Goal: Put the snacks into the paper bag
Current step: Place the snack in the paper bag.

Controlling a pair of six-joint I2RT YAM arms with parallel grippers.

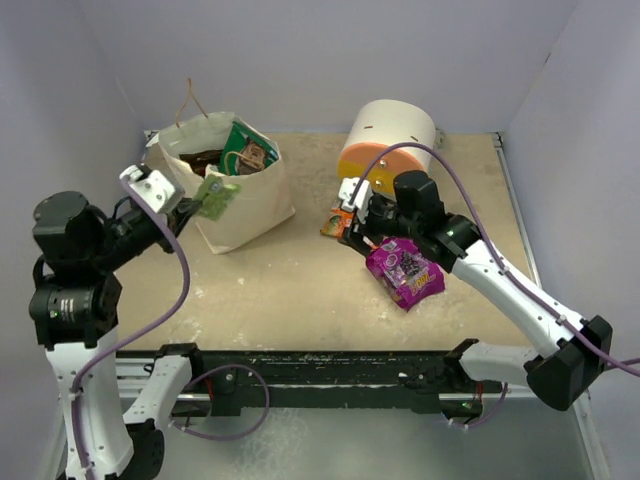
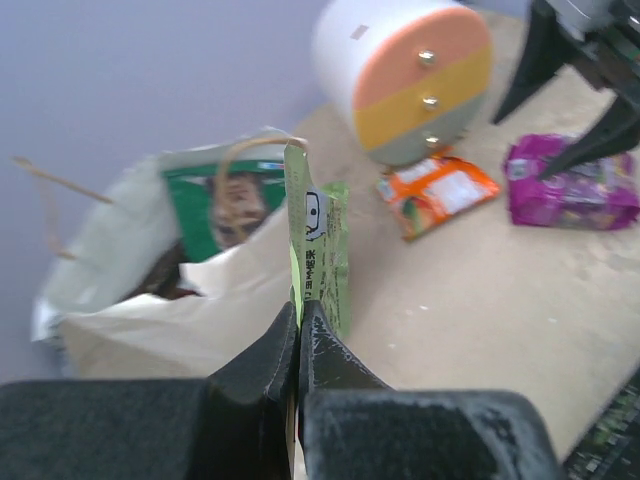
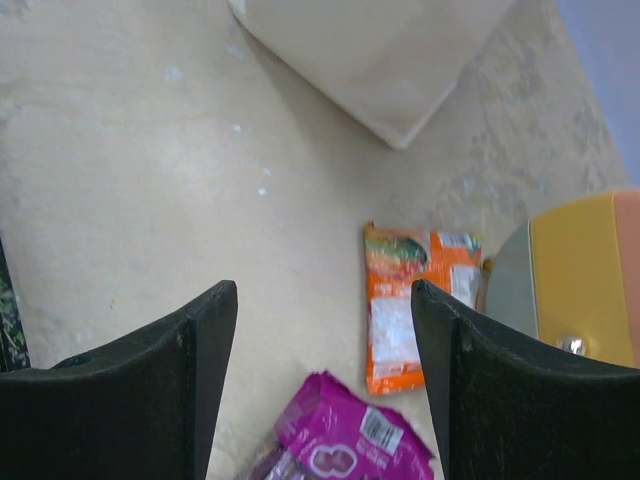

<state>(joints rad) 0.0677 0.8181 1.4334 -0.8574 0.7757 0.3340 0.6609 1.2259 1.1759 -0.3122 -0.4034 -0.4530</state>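
The cream paper bag (image 1: 245, 205) stands at the back left with a green packet (image 1: 246, 150) and a dark brown packet (image 1: 205, 160) inside; it also shows in the left wrist view (image 2: 150, 320). My left gripper (image 1: 198, 205) is shut on a green-white packet (image 2: 320, 250), held at the bag's front rim. My right gripper (image 1: 352, 232) is open, above the orange packet (image 1: 336, 222) and the purple packet (image 1: 404, 271). In the right wrist view the orange packet (image 3: 410, 305) and the purple packet (image 3: 345, 440) lie between the open fingers (image 3: 190, 370).
A round white drawer unit (image 1: 385, 148) with orange, yellow and green fronts stands at the back, right behind the orange packet. Walls close off the back and sides. A black rail (image 1: 300, 365) runs along the near edge.
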